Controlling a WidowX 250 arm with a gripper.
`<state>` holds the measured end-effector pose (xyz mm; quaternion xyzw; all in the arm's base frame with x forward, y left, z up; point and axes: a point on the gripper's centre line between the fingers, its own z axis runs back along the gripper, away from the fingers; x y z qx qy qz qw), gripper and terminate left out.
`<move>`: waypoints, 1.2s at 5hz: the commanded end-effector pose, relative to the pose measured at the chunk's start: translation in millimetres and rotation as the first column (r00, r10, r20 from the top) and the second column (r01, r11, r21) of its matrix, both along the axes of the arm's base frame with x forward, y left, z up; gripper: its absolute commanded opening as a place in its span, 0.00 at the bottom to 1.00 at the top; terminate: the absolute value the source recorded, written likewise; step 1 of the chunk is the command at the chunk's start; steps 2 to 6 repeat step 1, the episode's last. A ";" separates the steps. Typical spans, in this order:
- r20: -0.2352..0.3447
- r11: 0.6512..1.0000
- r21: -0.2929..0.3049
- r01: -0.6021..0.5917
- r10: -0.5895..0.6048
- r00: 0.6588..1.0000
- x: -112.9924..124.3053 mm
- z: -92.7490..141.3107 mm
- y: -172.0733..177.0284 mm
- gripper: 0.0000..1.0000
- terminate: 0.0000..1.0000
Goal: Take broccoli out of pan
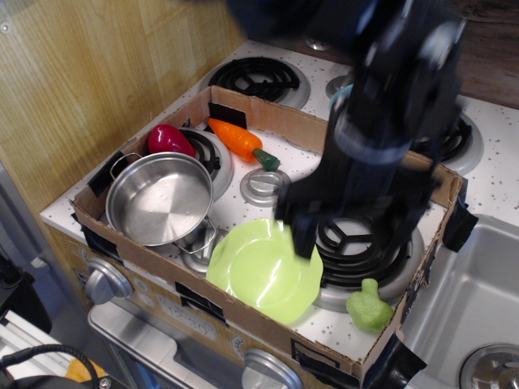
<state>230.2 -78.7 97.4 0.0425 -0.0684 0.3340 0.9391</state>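
Observation:
The light-green broccoli [369, 308] lies on the speckled stove top in the front right corner of the cardboard box [243, 320], apart from everything else. The shiny steel pan [158, 198] stands at the box's left side and is empty. My gripper [353, 235] is blurred by motion above the coil burner [357, 247], higher than and behind the broccoli. Its fingers [302, 231] are spread apart and hold nothing.
A lime-green plate [263, 271] lies between the pan and the broccoli. An orange carrot [239, 139] and a red pepper [169, 139] lie at the back of the box, and a silver disc [266, 186] mid-box. A sink [474, 308] is at right, a wooden wall [81, 73] at left.

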 end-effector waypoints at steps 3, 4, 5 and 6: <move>0.032 1.000 -0.024 0.020 -0.019 0.999 11.8 35.7 3.8 1.00 1.00; 0.032 1.000 -0.024 0.020 -0.019 0.999 11.8 35.7 3.8 1.00 1.00; 0.032 1.000 -0.024 0.020 -0.019 0.999 11.8 35.7 3.8 1.00 1.00; 0.032 1.000 -0.024 0.020 -0.019 0.999 11.8 35.7 3.8 1.00 1.00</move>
